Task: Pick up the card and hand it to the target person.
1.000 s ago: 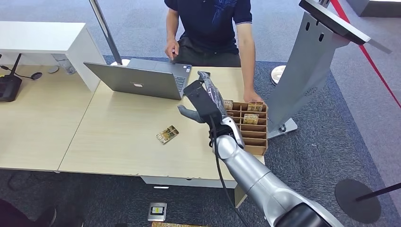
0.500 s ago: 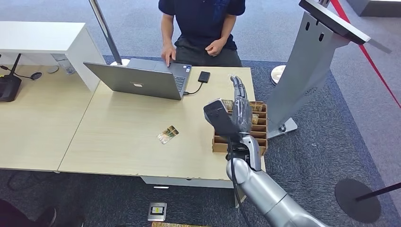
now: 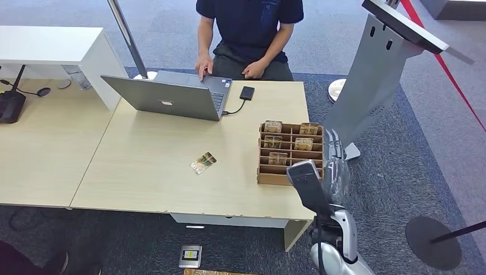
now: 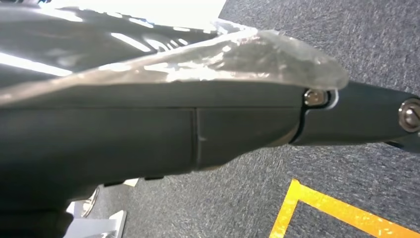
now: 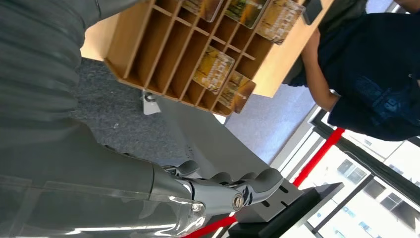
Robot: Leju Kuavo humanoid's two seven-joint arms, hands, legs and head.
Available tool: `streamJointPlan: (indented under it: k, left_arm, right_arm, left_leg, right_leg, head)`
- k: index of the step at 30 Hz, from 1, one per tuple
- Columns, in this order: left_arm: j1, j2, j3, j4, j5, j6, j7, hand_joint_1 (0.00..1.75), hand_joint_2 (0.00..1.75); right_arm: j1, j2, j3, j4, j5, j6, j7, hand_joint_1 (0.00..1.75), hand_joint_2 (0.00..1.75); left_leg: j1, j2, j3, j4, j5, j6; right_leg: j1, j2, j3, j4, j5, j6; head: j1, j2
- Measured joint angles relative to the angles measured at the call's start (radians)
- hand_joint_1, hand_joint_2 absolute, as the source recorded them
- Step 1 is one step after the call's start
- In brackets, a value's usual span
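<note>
**On the table: slotted box of cards, one card loose**

Toward the table's (image 3: 143,172) right near corner stands a wooden divider box (image 3: 290,153), its thin partitions forming rows of slots; several hold printed cards upright, mostly in the far rows. One flat, glossy card (image 3: 203,162) lies loose on the pale woodgrain left of the box. Just right of the box, the right hand (image 3: 334,169) holds nothing, fingers extended. Left hand (image 4: 376,119): cannot tell. A person (image 3: 249,26) sits at the far side.
</note>
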Motion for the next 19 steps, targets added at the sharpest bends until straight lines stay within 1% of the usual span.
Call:
streamJointPlan:
  k: [3,7,19]
  left_arm:
    - [0.0,0.0,0.003,0.0,-0.006,-0.001,0.008,0.0,0.0]
    - [0.0,-0.001,0.004,0.0,-0.011,-0.004,0.007,0.0,0.0]
    - [-0.001,-0.001,0.01,0.0,-0.008,-0.003,-0.011,0.0,0.0]
  right_arm:
    - [0.04,-0.016,-0.005,-0.03,0.006,0.01,0.018,0.0,1.75]
    - [0.068,-0.024,-0.01,-0.05,0.006,0.025,0.026,0.0,1.75]
    - [0.074,-0.021,-0.009,-0.058,-0.016,0.077,0.015,0.0,1.75]
  left_leg:
    - [0.0,0.0,0.0,0.0,0.0,0.0]
    - [0.0,0.0,0.0,0.0,0.0,0.0]
    - [0.0,0.0,0.0,0.0,0.0,0.0]
  right_leg:
    - [0.0,0.0,0.0,0.0,0.0,0.0]
    - [0.0,0.0,0.0,0.0,0.0,0.0]
    - [0.0,0.0,0.0,0.0,0.0,0.0]
  head:
    - [0.0,0.0]
    - [0.0,0.0]
    - [0.0,0.0]
